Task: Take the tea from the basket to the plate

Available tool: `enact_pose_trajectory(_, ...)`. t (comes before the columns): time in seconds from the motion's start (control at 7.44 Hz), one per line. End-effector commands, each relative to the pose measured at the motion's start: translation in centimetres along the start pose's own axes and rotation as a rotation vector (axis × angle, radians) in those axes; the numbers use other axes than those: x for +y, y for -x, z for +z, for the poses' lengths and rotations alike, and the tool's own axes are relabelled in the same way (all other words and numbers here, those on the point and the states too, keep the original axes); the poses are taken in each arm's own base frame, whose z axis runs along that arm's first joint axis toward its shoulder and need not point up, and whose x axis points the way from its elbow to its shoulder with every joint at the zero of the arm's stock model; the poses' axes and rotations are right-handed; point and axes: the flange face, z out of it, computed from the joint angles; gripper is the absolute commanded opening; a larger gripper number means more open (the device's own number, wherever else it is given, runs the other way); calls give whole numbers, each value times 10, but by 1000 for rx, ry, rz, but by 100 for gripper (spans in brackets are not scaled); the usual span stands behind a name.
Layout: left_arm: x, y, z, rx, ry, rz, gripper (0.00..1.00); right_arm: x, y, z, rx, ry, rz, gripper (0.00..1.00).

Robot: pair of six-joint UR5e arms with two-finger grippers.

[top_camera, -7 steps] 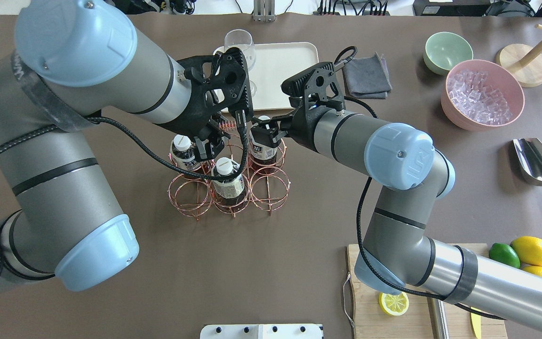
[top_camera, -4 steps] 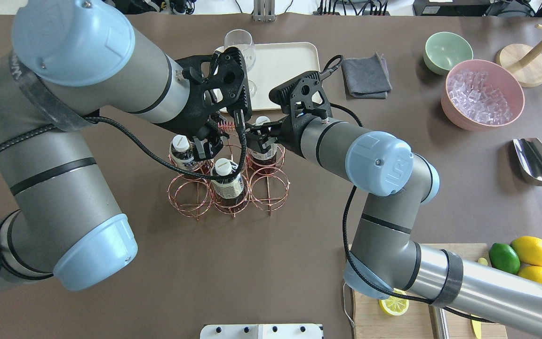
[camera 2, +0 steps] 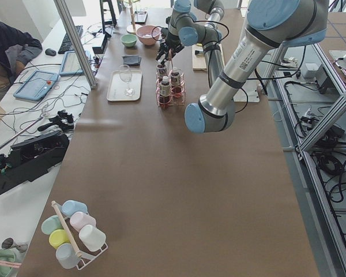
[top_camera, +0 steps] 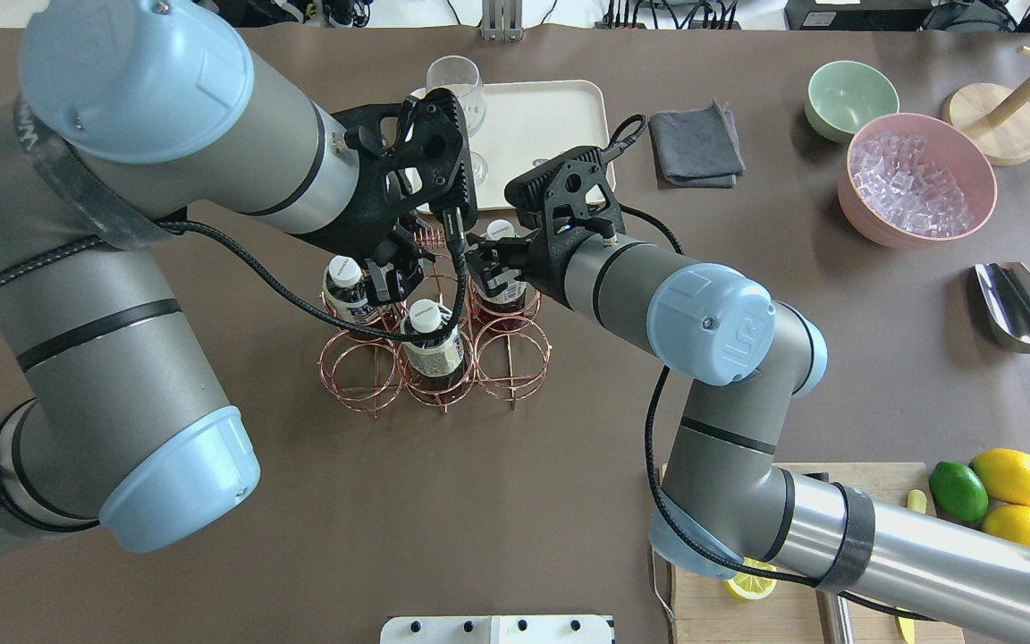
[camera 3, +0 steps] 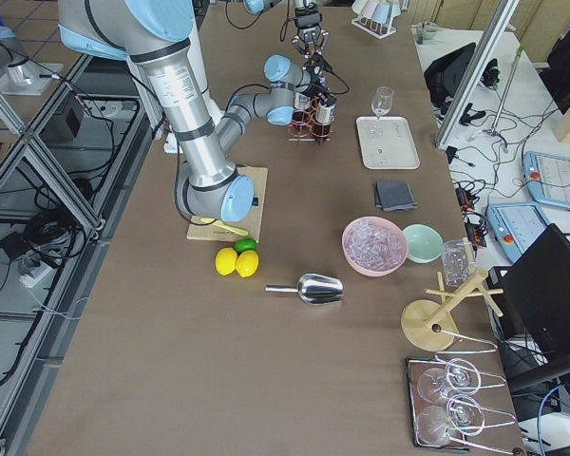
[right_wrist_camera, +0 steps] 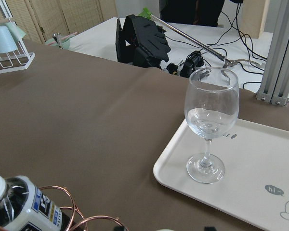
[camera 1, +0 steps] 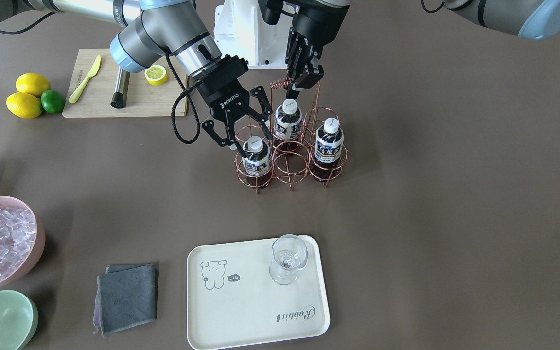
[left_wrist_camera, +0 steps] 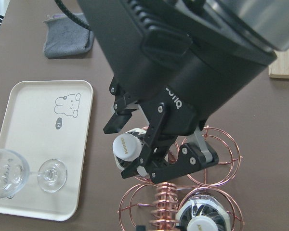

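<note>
Right claw (camera 1: 247,142): spread wide, one finger on each side of the capped neck of the tea (camera 1: 256,160), nothing gripped. I come at it from the side and slightly above because the wire rings fence in the lower body. Only the neck and shoulders are free to pinch.

The tea stands upright in a corner ring of the basket (camera 1: 287,156), in the row facing the plate and at the end nearest my right arm.

Left claw (camera 1: 304,80): closed on the basket's coiled handle (camera 1: 278,83), as best I can tell. My reading is that it pins the light rack down so the rack does not ride up with the bottle.

The plate (camera 1: 241,311) lies well apart on the worktop (camera 1: 430,194). A glass (camera 1: 287,260) stands upright near one of its corners, and the rest is bare, so there is room to set the bottle down.

Count:
- bottles: three, all in the basket, the others being (camera 1: 287,124) and (camera 1: 328,143)
- rings: six by my count, three filled
- plate: one
- glass: one
- claws: two
</note>
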Motion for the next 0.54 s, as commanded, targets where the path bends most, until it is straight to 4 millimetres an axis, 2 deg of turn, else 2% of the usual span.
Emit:
enact_pose_trajectory(0.0, 0, 0, 0, 0, 0, 0, 0, 1, -2, 0, 3, 1, -7, 16)
enact_pose_trajectory(0.27, 0, 0, 0, 0, 0, 0, 0, -4, -3, -2, 4, -7, -8, 0)
enact_pose_trajectory(0.4, 0, 0, 0, 1, 0, 0, 0, -19, -10, -8, 3, -22, -4, 0)
